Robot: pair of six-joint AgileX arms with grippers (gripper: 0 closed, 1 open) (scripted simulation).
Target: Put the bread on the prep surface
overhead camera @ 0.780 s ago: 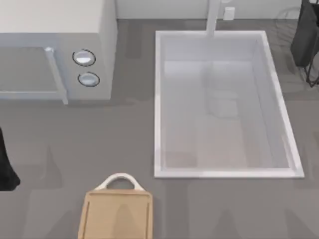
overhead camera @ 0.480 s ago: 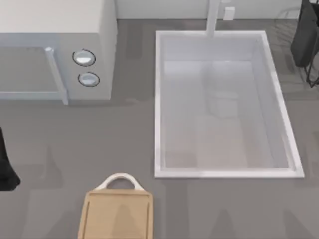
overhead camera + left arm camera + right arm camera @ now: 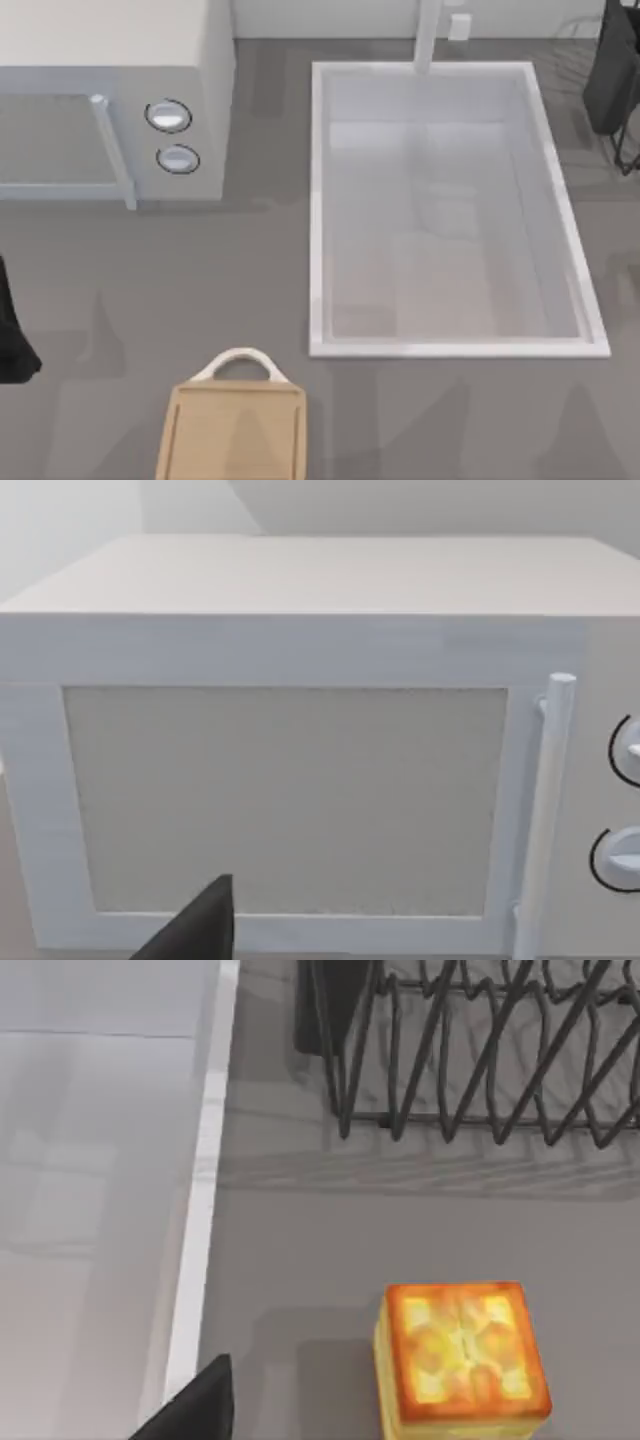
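Bread lies on the counter below your right gripper, near the sink rim.
Nothing has shifted on top; board bare; grip state untellable.

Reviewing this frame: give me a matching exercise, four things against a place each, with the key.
Things:
1. bread
2. cutting board
3. microwave
4. sink

Places:
A. top view's upper left
B. grey counter beside the black wire rack, in the right wrist view
C. right of the microwave, under the faucet
D. near edge of the top view, white handle toward the microwave

Pairs: 1-B, 2-D, 3-A, 4-C
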